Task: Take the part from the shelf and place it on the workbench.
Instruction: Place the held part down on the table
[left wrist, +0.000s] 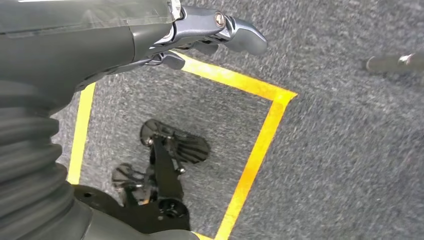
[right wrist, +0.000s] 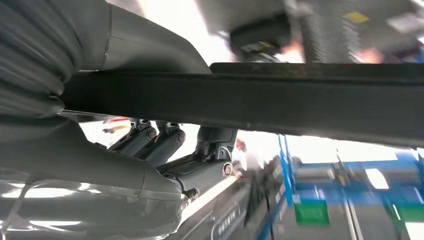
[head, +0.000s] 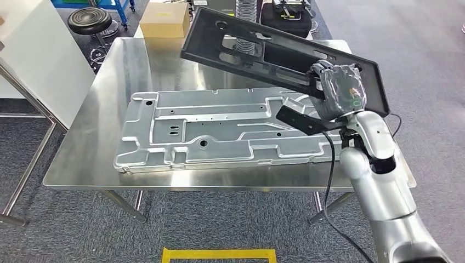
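Observation:
A long flat black plastic part (head: pixel 257 52) with cut-outs hangs tilted above the steel workbench (head: pixel 88 137), its far end raised over the table's back. My right hand (head: pixel 337 90) grips its near right edge; in the right wrist view the part's dark edge (right wrist: pixel 300 100) crosses between the thumb and the curled fingers (right wrist: pixel 200 160). My left hand (left wrist: pixel 200 35) hangs over grey carpet with its fingers loosely apart and nothing in them.
A large stamped silver metal panel (head: pixel 219 131) lies flat across the middle of the workbench. A cardboard box (head: pixel 163 21) and a black case (head: pixel 285 19) stand beyond the back edge, a black stool (head: pixel 89 21) at far left. Yellow floor tape (head: pixel 218 254) marks the carpet.

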